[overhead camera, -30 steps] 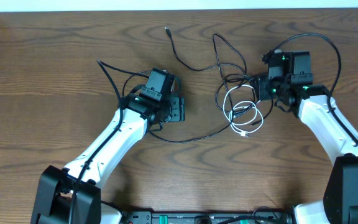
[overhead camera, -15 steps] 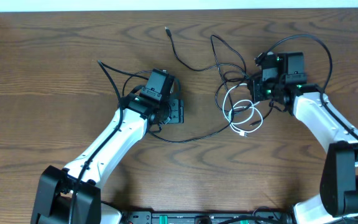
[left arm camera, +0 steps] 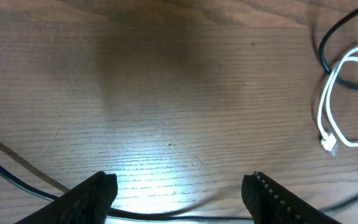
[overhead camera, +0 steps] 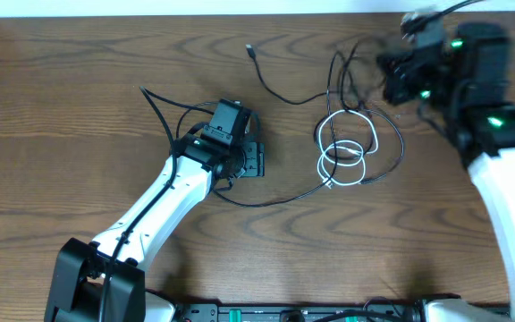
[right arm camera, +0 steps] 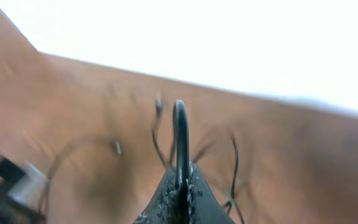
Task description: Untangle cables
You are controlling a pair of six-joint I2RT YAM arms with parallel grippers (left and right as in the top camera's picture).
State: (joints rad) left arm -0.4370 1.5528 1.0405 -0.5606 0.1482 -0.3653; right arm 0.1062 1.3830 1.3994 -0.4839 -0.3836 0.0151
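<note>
The left pincer sits low over the counter, released, its fingers spread wide, and a strand of the black cable runs beneath them. Beyond it to the right, the white cable lies coiled in loops on the wood, with black strands crossing through. Farthest back, the blurred right pincer hangs high, clenched on a loop of the black cable.
</note>
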